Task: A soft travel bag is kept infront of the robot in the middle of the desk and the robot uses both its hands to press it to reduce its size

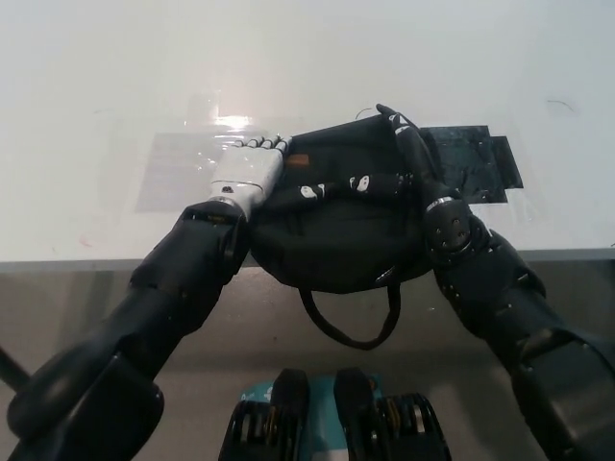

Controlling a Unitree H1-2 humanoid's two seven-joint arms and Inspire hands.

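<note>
A soft black travel bag [336, 226] lies at the near edge of the white desk [307, 67], with its strap loop [348, 322] hanging over the front edge. My white left hand [248, 168] lies flat against the bag's left side, fingers stretched forward and together. My black right hand [404, 154] lies across the bag's upper right part, fingers extended over the fabric. Both hands press on the bag and neither grips it.
A clear plastic sheet [178, 163] lies on the desk left of the bag. A dark taped patch [480, 158] sits to the bag's right. The desk's front edge [77, 259] runs just under the bag.
</note>
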